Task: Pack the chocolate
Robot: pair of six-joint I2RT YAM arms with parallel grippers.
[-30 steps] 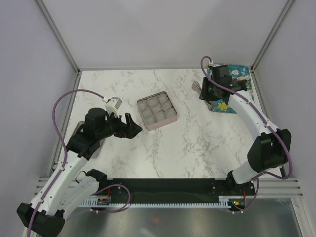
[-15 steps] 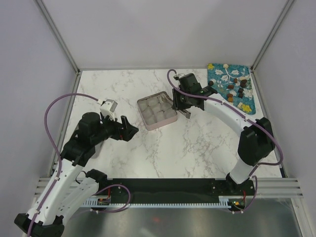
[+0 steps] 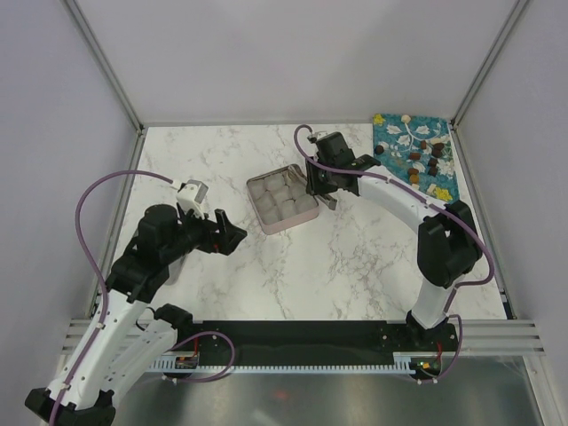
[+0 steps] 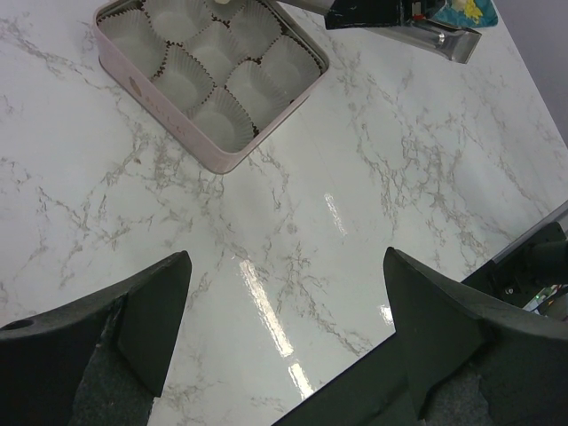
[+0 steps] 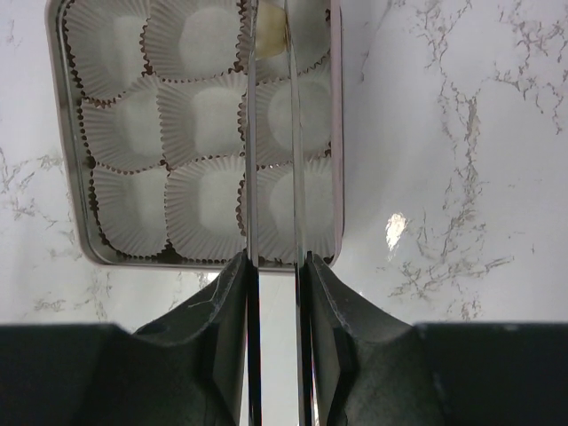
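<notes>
Several chocolate pieces, dark brown, light brown and cream, lie on a blue patterned mat at the back right. The pink tin holds several white paper cups. My right gripper is over the tin's right edge. In the right wrist view it is shut on the metal tongs. The tong tips pinch a cream-white chocolate above the far right cup of the tin. The other cups look empty. My left gripper is open and empty, left of the tin.
In the left wrist view the open left gripper hovers over bare marble, with the tin at the upper left. The tongs' rear end and the right arm show at the top. Frame posts stand at the back corners.
My right gripper has carried the tongs left from the blue mat to the tin and settled over its right side. The left arm drew back slightly toward the lower left.
</notes>
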